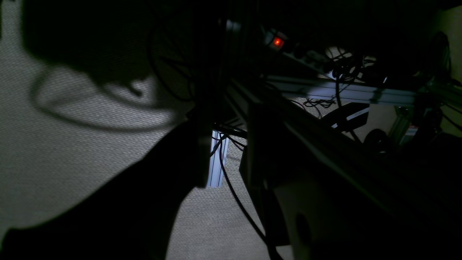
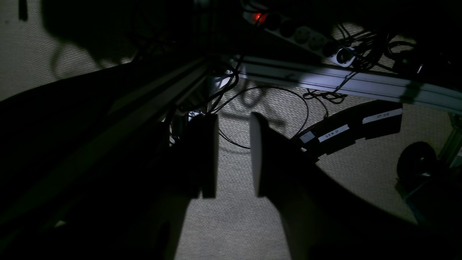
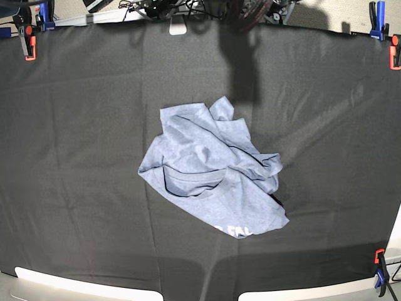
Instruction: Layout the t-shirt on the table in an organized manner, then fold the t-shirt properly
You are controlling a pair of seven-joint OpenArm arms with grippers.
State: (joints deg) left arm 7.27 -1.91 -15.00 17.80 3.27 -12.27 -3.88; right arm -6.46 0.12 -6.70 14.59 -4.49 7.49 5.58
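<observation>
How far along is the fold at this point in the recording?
Nothing looks done. The t-shirt lies crumpled in a heap mid-table, lettering half hidden at its near edge. Nothing is in hand: neither arm shows in the base view, and the right gripper hangs open over the floor, below table level. Spreading it flat and every fold remain.

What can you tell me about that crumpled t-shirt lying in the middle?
The t-shirt is light blue-grey, a soft knit by its look, and lies in a rumpled heap near the middle of the table, which is draped in black cloth. Deep folds cross it and its neckline curves along the near-left side. A bit of white lettering peeks out at the near edge. Only the cloth beneath touches it; no gripper is near it.
</observation>
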